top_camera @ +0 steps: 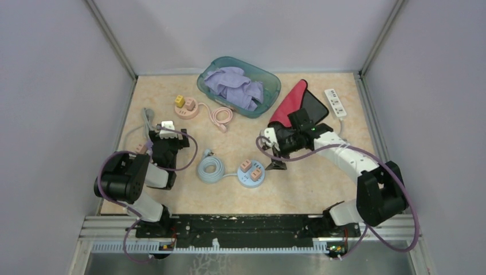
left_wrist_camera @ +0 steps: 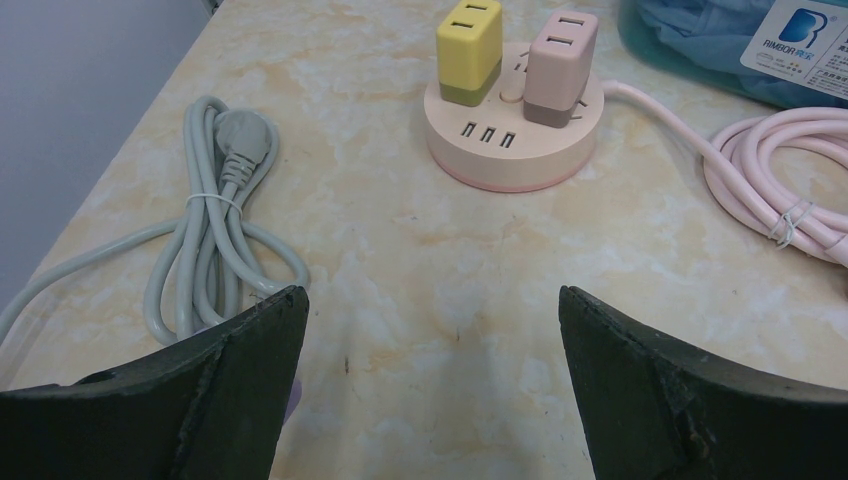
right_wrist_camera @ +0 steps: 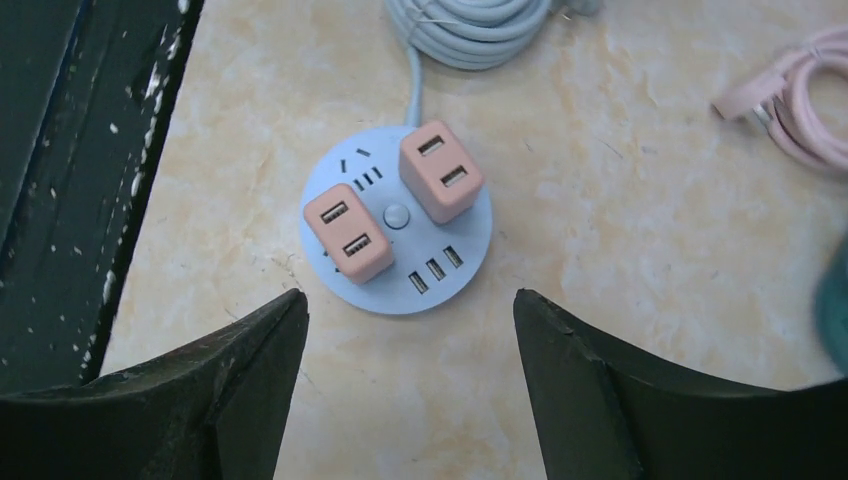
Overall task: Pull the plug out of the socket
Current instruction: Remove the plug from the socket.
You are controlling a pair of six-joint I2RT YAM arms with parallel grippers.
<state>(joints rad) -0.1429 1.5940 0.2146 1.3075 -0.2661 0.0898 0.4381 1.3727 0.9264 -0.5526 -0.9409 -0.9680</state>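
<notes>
The right gripper (right_wrist_camera: 410,300), fingers parted and empty, hovered over the blue socket (right_wrist_camera: 462,243) at mid-table, two orange plugs (right_wrist_camera: 440,170) seated in it. Approach seemed in hand; next: descend, clamp one plug, lift straight. The left gripper (left_wrist_camera: 430,292) gaped idle.

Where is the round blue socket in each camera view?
Top external: blue socket just below centre, beside its coiled cable.
Left wrist: not in it.
Right wrist: middle of the picture.
Shared landmark: the pink cable, in all three views.
</notes>
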